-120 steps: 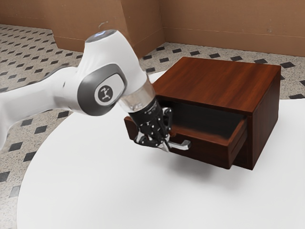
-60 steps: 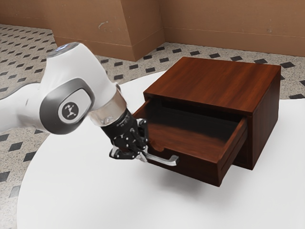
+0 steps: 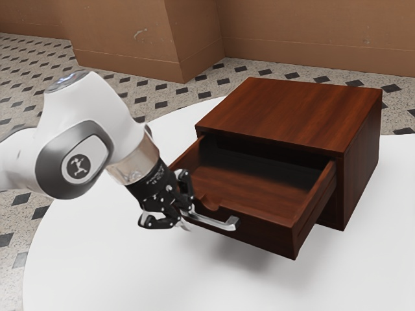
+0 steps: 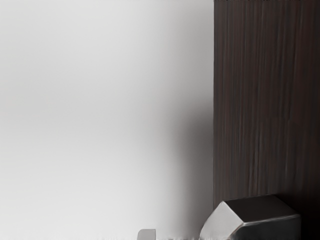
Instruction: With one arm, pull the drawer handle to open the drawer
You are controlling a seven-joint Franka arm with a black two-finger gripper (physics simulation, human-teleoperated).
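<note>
A dark wooden cabinet (image 3: 305,116) stands on the round white table (image 3: 130,272). Its drawer (image 3: 259,194) is pulled well out toward the exterior view's left, and its inside looks bare. A silver bar handle (image 3: 217,222) runs along the drawer front. My black gripper (image 3: 176,218) is open around the end of the handle nearest the arm, one finger on each side of the bar. In the wrist view, the dark drawer front (image 4: 265,100) stands beside the white table (image 4: 100,125), and a silver handle mount (image 4: 255,220) sits just under my hand.
Checkered floor (image 3: 39,71) and brown walls (image 3: 130,32) surround the table. White tabletop stretches in front of the drawer and toward the exterior view's lower edge. The arm's white elbow (image 3: 78,155) hangs over the table's edge at the exterior view's left.
The drawer has slid steadily farther out of the cabinet toward the exterior view's left. My gripper has drawn back and down with the handle between its fingers, and the arm's elbow has moved left.
</note>
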